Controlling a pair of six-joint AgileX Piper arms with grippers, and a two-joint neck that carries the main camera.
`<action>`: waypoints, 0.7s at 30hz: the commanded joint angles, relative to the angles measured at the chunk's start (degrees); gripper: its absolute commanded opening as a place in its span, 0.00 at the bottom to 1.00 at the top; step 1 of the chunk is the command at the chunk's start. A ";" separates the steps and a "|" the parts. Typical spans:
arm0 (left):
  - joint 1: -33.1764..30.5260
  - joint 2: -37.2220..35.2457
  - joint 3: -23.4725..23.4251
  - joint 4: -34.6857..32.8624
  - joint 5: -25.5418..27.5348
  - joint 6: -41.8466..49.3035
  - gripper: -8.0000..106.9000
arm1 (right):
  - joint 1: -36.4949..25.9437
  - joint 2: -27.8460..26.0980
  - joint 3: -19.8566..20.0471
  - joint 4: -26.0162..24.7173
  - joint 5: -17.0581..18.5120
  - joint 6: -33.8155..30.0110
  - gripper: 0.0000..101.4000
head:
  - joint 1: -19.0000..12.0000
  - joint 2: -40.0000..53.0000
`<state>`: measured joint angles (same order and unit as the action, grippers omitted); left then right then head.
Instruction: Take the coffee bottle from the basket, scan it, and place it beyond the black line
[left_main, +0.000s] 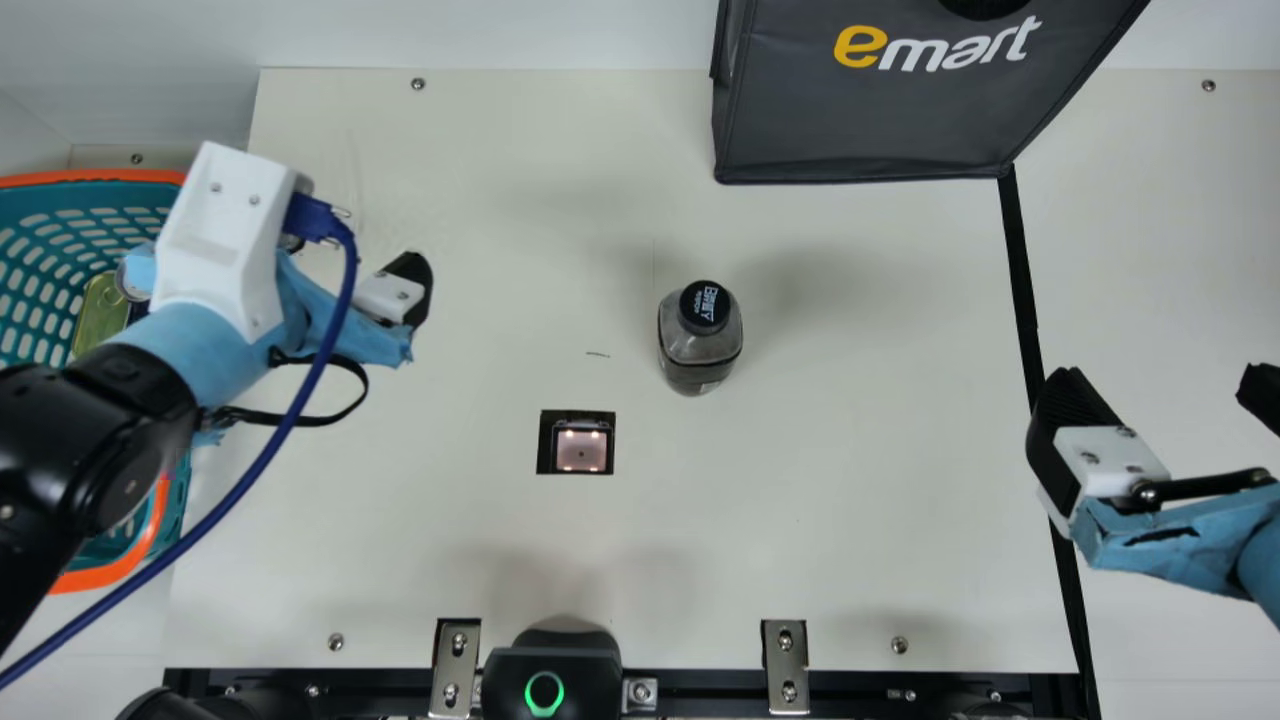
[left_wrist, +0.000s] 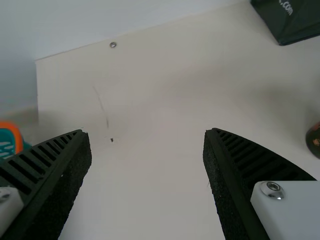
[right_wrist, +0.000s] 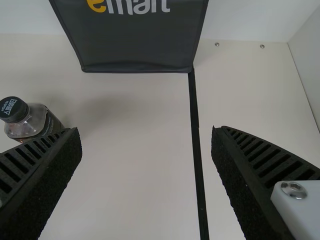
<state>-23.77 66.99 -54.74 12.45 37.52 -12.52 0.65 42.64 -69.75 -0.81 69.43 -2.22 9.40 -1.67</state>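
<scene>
- Near mid-frame, upright on the counter (left_main: 850, 550), stood the coffee bottle (left_main: 700, 350)!
- Nothing grasped: left fingers (left_main: 410, 272) parted at upper left, right fingers (left_main: 1072, 405) spread at lower right.
- Smart play looked like a square, gentle grip from the right, code uncovered, then a slow pass over the scanner (left_main: 582, 452).

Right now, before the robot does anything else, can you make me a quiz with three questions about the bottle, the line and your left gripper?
1. True or false: the bottle is on the table.
2. Where is the bottle? A) On the basket's side of the black line. B) On the line. C) Past the line.
3. Fill in: the left gripper is ____.

Key: 1 true; 2 A; 3 open.
</scene>
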 joint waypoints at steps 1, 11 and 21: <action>0.89 -0.82 0.74 0.12 0.08 -0.79 0.85 | 0.00 0.00 0.00 0.00 0.00 0.00 0.90 | -1.48 0.09; 6.28 -5.39 4.49 -1.05 0.40 -1.98 0.85 | 0.00 0.00 0.00 0.00 0.06 0.00 0.90 | -1.48 0.09; 11.39 -9.36 7.68 -2.16 0.51 -1.16 0.85 | 0.00 0.00 0.00 0.00 0.01 0.00 0.90 | -1.48 0.09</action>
<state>-12.75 57.86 -47.24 10.25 38.04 -13.65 0.65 42.64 -69.75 -0.81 69.43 -2.22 9.49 -1.67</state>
